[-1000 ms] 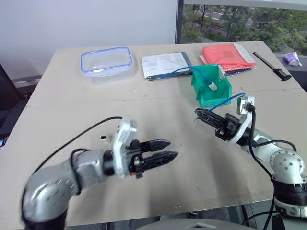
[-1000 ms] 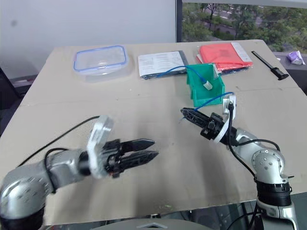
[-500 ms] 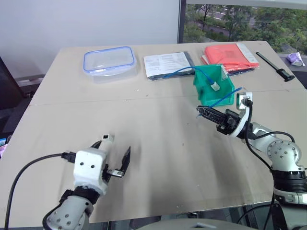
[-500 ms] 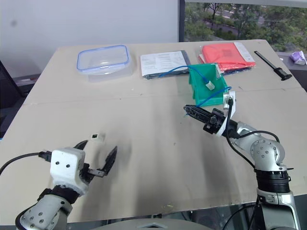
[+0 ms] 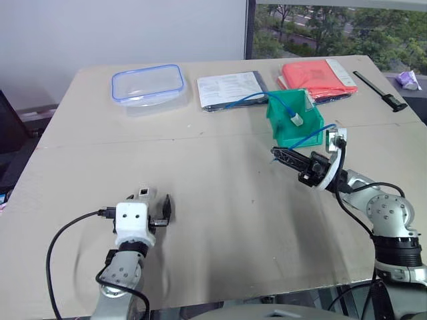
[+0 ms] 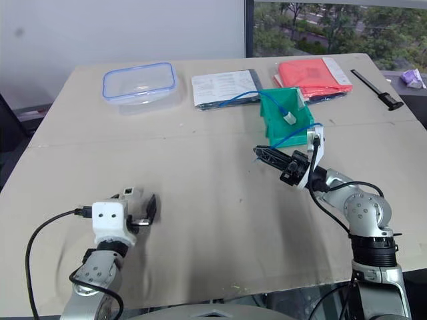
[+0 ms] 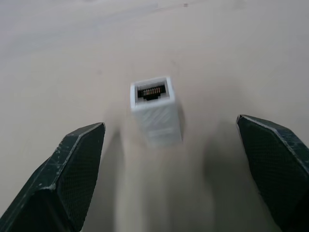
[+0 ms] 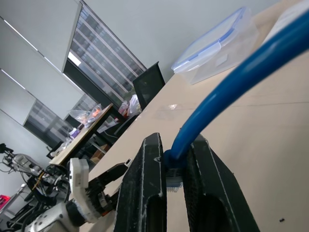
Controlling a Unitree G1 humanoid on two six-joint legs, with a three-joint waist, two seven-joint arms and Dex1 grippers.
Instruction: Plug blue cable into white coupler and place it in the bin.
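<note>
Left wrist view: the white coupler (image 7: 155,110) lies on the bench (image 5: 233,207) between the wide-open, empty jaws of the left gripper (image 7: 183,159) — dark socket facing the camera, contacts visible. Right wrist view: right gripper (image 8: 175,191) jaws clamped on the blue cable (image 8: 231,87) at its plug. Head views add the green bin (image 5: 293,123) just beyond those jaws — tan bench, window behind.

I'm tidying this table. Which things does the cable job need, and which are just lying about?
Needed: blue cable, held by the right gripper; white coupler, between the open left gripper's fingers; green bin.

Lying about: clear box, papers, red folder, black tool.
</note>
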